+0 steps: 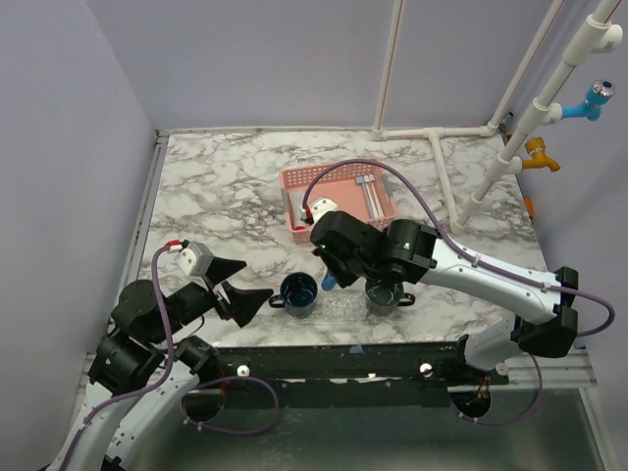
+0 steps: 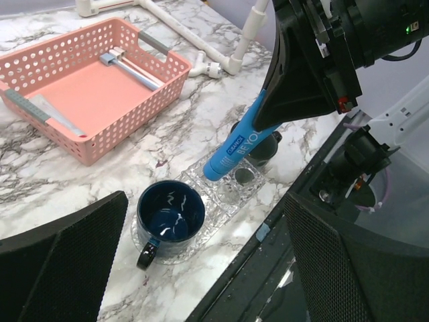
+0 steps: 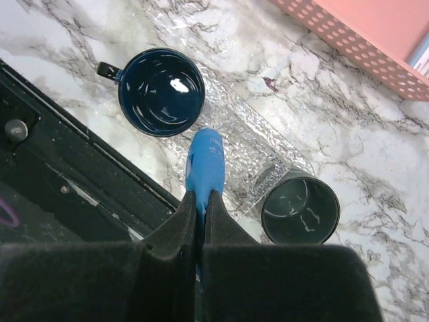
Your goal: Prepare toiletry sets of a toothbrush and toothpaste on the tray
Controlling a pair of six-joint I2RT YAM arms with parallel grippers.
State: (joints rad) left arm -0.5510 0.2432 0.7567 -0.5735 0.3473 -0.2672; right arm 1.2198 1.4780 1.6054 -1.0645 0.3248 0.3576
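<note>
My right gripper (image 1: pixel 332 270) is shut on a blue toothpaste tube (image 1: pixel 330 282), holding it cap-down just above the clear tray (image 1: pixel 343 306). The tube (image 3: pixel 206 164) hangs between the navy mug (image 3: pixel 161 92) and the dark green mug (image 3: pixel 300 206), which stand at the tray's ends. In the left wrist view the tube (image 2: pixel 238 147) slants down over the tray (image 2: pixel 221 194). My left gripper (image 1: pixel 240 285) is open and empty, left of the navy mug (image 1: pixel 298 292). A slim light-blue toothbrush (image 2: pixel 134 68) lies in the pink basket beside a white one.
The pink lattice basket (image 1: pixel 339 201) stands behind the tray and also holds a pale flat tube (image 2: pixel 40 111). White pipes (image 1: pixel 446 186) run along the back right. The table's black front edge (image 3: pixel 100 174) is just next to the tray.
</note>
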